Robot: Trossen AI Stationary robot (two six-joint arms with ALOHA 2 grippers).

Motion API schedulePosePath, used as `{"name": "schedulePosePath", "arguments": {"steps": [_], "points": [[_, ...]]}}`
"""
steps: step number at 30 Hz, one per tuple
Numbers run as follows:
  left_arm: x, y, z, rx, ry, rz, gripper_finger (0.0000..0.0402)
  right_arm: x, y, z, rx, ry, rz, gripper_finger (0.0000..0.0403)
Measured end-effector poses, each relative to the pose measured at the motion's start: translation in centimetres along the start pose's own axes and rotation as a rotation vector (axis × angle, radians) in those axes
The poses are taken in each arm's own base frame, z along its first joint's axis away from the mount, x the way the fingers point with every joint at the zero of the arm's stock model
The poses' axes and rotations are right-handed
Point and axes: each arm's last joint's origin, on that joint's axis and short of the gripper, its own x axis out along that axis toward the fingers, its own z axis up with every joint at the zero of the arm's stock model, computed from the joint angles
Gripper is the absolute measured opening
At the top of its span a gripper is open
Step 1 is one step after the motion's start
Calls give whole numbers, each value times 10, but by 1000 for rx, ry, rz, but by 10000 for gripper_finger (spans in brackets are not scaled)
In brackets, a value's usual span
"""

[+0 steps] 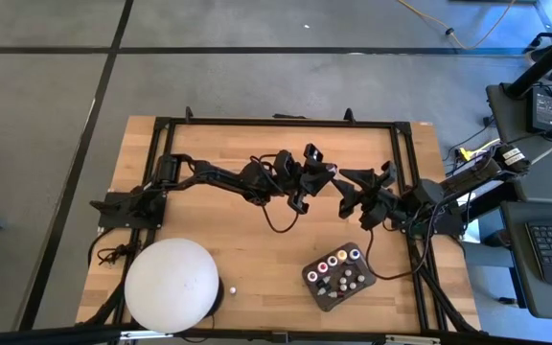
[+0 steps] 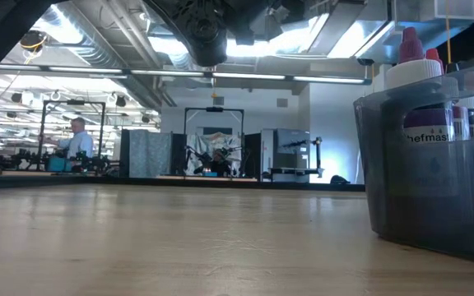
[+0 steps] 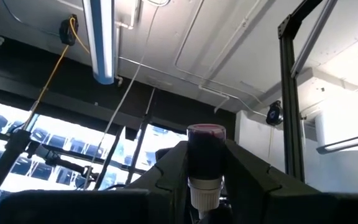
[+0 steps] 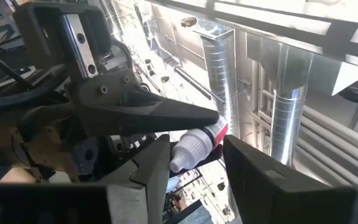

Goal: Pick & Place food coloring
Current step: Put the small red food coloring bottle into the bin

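High view: both arms raised mid-surface, handover | left jaws [image 3: 205, 180] clamped on one red-topped bottle [image 3: 205, 149] | right jaws [image 4: 194, 162] partly open, bottle's white cap [image 4: 191, 151] between them, not gripped | right should be closed squarely before left is released | tray [image 1: 311, 278]: about ten bottles, count uncertain | dome [image 1: 172, 285]: one
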Motion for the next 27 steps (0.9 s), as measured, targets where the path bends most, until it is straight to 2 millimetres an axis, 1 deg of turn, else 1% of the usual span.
{"name": "schedulePosePath", "arguments": {"steps": [13, 16, 22, 25, 27], "points": [[0, -1, 0, -9, 5, -13, 86, 4, -1, -5, 69, 15, -12, 149], [0, -1, 0, -8, 5, -14, 86, 4, -1, -5, 69, 15, -12, 134], [0, -1, 0, -8, 4, -15, 86, 4, 0, -5, 64, 15, -11, 89], [1, -1, 1, -6, 2, -18, 86, 4, -1, -5, 68, 10, -16, 75], [1, -1, 1, -7, 2, -18, 86, 4, -1, -5, 70, 9, -16, 73]]}}
